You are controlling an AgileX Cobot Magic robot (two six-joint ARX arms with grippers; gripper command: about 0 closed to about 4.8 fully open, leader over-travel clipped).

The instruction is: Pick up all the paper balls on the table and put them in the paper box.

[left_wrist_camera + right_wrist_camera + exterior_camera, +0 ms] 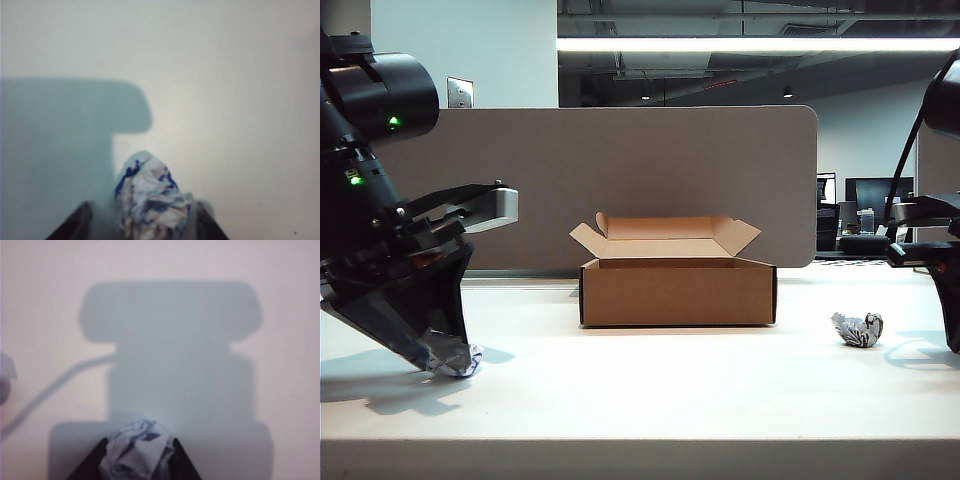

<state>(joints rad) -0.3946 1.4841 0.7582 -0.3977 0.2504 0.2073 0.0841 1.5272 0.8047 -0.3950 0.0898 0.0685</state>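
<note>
Three paper balls show. One paper ball point(460, 360) point(152, 197) lies on the table point(650, 390) at the left, between the fingers of my left gripper point(438, 352) point(144, 205). That gripper is open, with a gap between the ball and one finger point(75, 225). A second paper ball point(137, 450) sits in my right gripper point(139, 441), whose dark fingers point(182, 462) press both its sides; the exterior view shows only that arm point(945, 290) at the right edge. The third paper ball point(857, 329) lies free, right of the paper box point(677, 292), which stands open in the middle.
A grey-brown partition panel point(650, 170) stands behind the box. A pale blurred shape point(4, 372) sits at the edge of the right wrist view, and a cable's shadow crosses the tabletop there.
</note>
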